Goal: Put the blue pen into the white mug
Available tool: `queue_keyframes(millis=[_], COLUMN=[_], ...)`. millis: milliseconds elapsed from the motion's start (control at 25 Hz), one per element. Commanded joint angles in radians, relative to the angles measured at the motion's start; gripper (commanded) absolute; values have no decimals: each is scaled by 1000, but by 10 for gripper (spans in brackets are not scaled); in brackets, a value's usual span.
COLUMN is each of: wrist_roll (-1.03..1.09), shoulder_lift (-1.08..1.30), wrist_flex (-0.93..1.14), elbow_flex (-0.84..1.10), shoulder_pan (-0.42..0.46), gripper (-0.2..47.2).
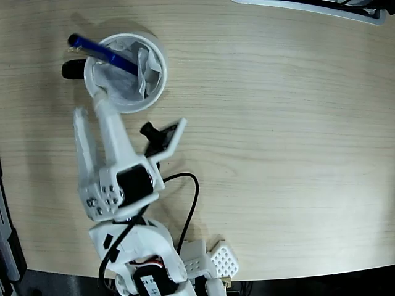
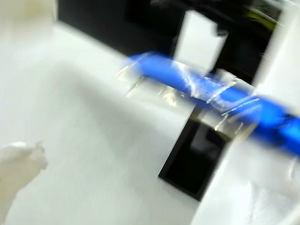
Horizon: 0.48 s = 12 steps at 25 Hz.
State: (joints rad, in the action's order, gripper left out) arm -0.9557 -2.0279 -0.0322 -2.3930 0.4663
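Note:
In the fixed view the white mug (image 1: 126, 74) stands at the top left, lined with crumpled paper, its black handle (image 1: 73, 68) pointing left. The blue pen (image 1: 103, 53) leans slanted across the rim, one end inside on the paper and the other sticking out past the upper-left edge. Just below the mug is my gripper (image 1: 86, 103), open, with nothing between its fingers; one white finger (image 1: 106, 120) reaches up to the rim. The wrist view is blurred: the blue pen (image 2: 211, 89) runs across it above the black handle (image 2: 194, 159).
A black cable (image 1: 188, 209) loops beside the arm's base at the bottom of the fixed view. A white object's edge (image 1: 321, 9) lies along the top right. The wooden table (image 1: 278, 154) stretches to the right of the arm.

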Motion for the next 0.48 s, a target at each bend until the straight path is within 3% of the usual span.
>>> queue_keyframes(millis=[0, 440], wrist_roll=[130, 991], shoulder_lift=[-149, -667], wrist_flex=[-31, 20], elbow_flex=[-78, -491], shoulder_pan=[11, -181], gripper=[0, 0])
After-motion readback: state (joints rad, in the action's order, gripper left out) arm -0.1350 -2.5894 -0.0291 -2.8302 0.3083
